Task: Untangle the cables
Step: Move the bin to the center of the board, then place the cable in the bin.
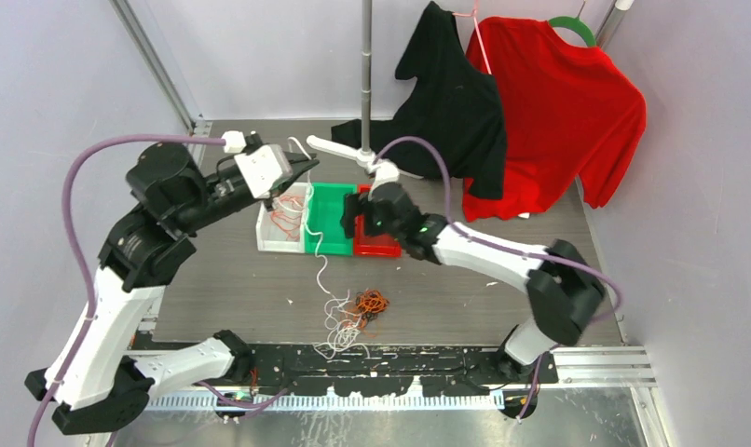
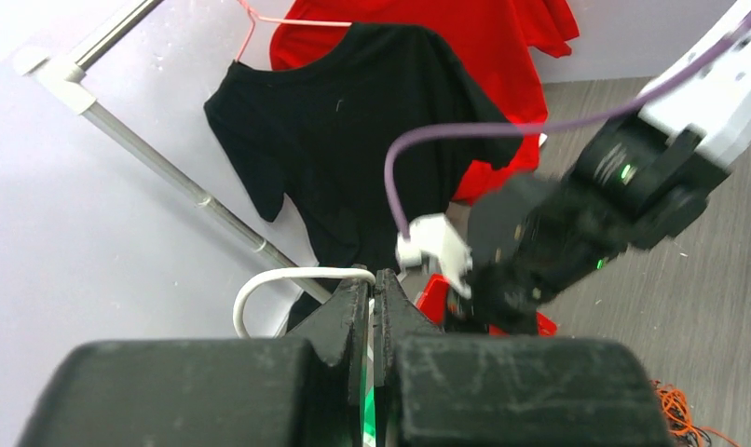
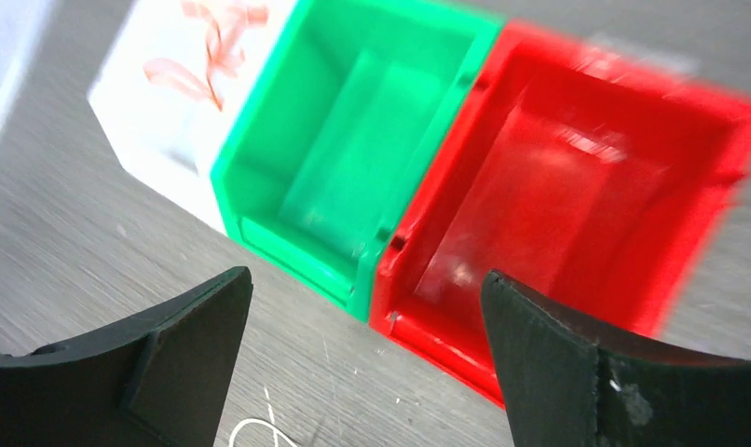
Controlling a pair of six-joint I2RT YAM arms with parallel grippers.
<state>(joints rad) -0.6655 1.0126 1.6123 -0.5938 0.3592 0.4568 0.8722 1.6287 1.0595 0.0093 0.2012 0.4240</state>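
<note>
Our left fingers [image 2: 348, 315] pinch a white cable [image 2: 288, 276]; right fingers [image 3: 181, 326] gape above the bins. Red bin [image 1: 379, 248] — half-hidden beneath that arm [image 1: 484, 251].

Three bins side by side on the table [image 1: 241, 279]: white [image 1: 279, 245], green [image 1: 333, 209] in the middle, red [image 1: 379, 248]. Behind them a black shirt [image 1: 456, 102] and a red shirt [image 1: 558, 112] hang by a pole [image 1: 366, 74], the red one on a green hanger [image 1: 577, 28].

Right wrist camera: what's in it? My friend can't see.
The right gripper hangs open over a white bin, a green bin and a red bin, side by side on the table. The white one holds orange-red cables.
</note>
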